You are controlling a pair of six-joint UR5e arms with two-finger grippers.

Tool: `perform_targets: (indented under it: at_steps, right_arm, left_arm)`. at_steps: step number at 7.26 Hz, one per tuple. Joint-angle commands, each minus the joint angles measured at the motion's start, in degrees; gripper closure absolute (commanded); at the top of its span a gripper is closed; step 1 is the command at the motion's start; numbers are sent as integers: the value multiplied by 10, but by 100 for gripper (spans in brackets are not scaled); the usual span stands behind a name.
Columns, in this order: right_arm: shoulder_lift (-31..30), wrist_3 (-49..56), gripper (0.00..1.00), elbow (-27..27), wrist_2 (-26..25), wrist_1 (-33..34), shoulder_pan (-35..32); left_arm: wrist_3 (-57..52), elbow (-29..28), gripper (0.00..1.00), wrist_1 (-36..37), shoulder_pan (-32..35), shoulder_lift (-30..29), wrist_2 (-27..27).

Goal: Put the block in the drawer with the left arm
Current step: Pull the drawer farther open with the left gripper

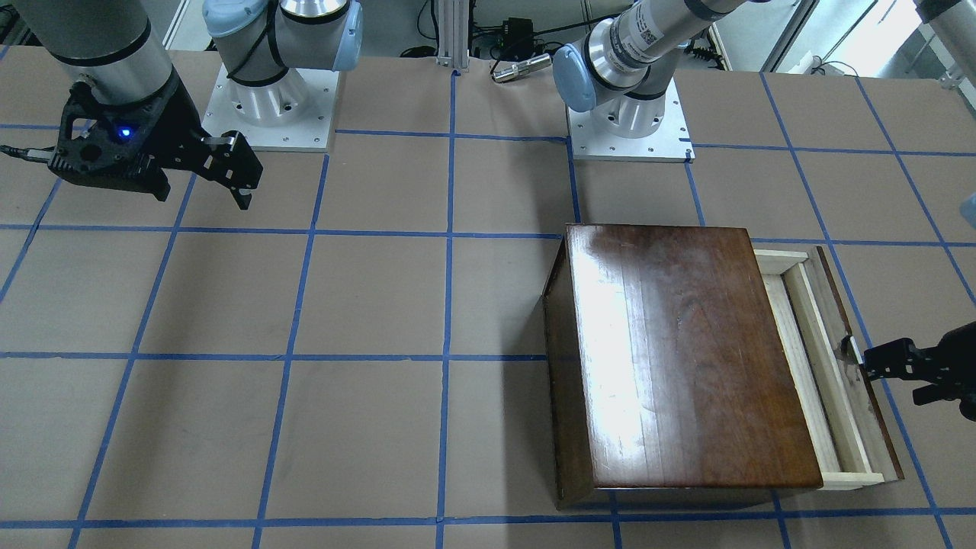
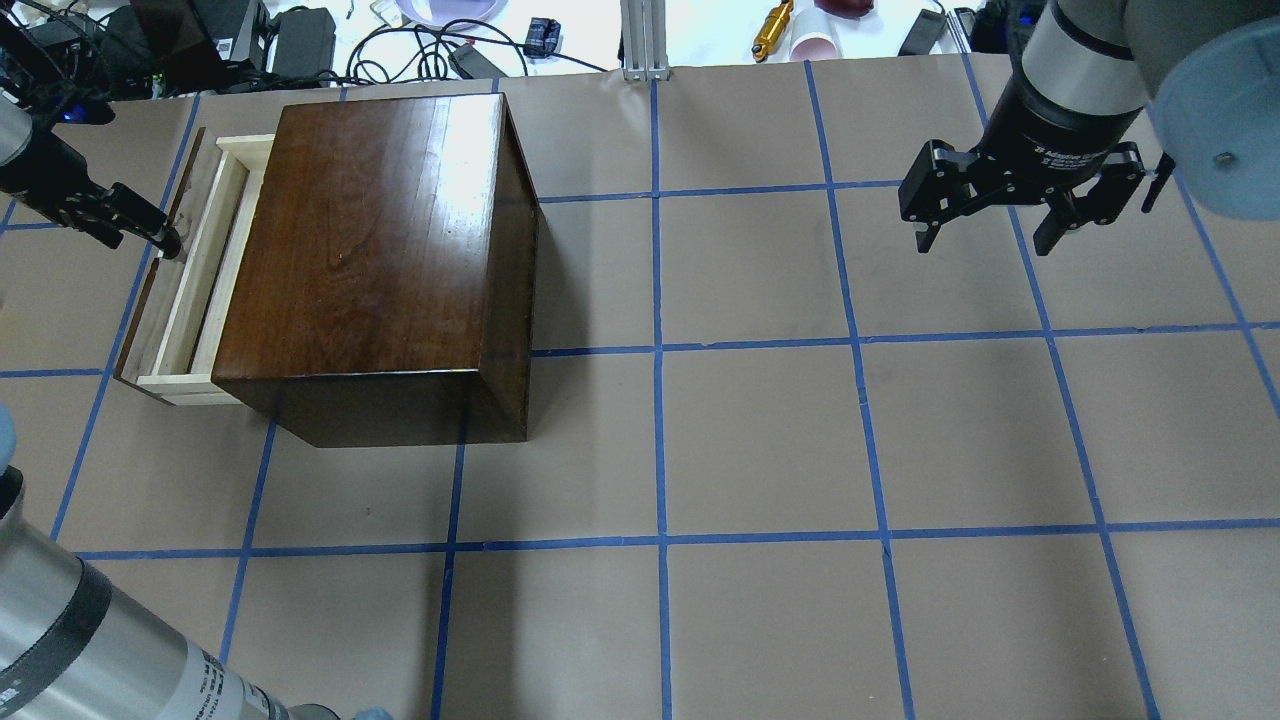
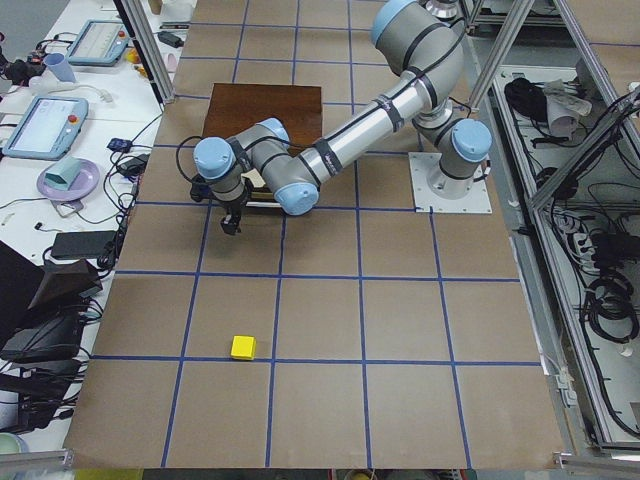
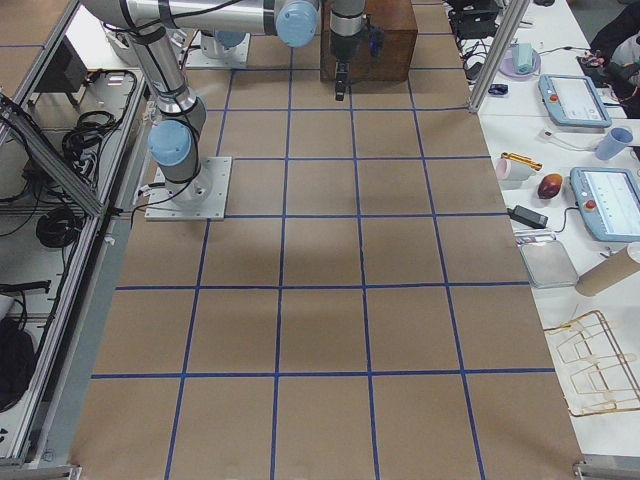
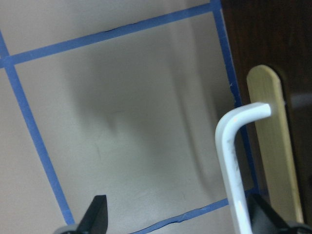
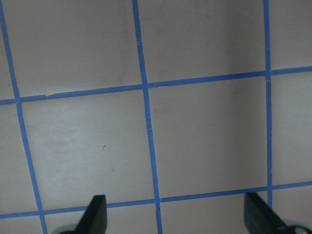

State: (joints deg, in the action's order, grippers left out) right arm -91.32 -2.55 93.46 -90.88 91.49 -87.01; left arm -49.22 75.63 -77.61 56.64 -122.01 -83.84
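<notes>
The yellow block [image 3: 243,347] lies on the table, far from the dark wooden box [image 2: 380,250], and shows only in the exterior left view. The drawer [image 2: 190,280] is pulled partly out of the box, and its pale tray [image 1: 808,358] looks empty. My left gripper [image 2: 165,238] is open at the drawer's dark front panel. In the left wrist view the white drawer handle [image 5: 234,161] stands between the open fingers, close to one of them. My right gripper [image 2: 990,235] is open and empty above the table, far from the box.
Blue tape lines grid the brown table [image 2: 760,440]. The arm bases [image 1: 274,107] stand at the robot's edge. Cables, tablets and small items [image 3: 60,120] lie past the table's far edge.
</notes>
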Motion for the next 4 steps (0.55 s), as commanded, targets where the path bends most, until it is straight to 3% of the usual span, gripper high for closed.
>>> perform_targets:
  at_steps: [1, 4]
  right_arm:
    - [0, 0, 0, 0, 0, 0, 0]
    - [0, 0, 0, 1, 0, 0, 0]
  left_arm:
    - [-7, -7, 1, 0, -5, -5, 0]
    - [-10, -10, 1, -1, -5, -5, 1]
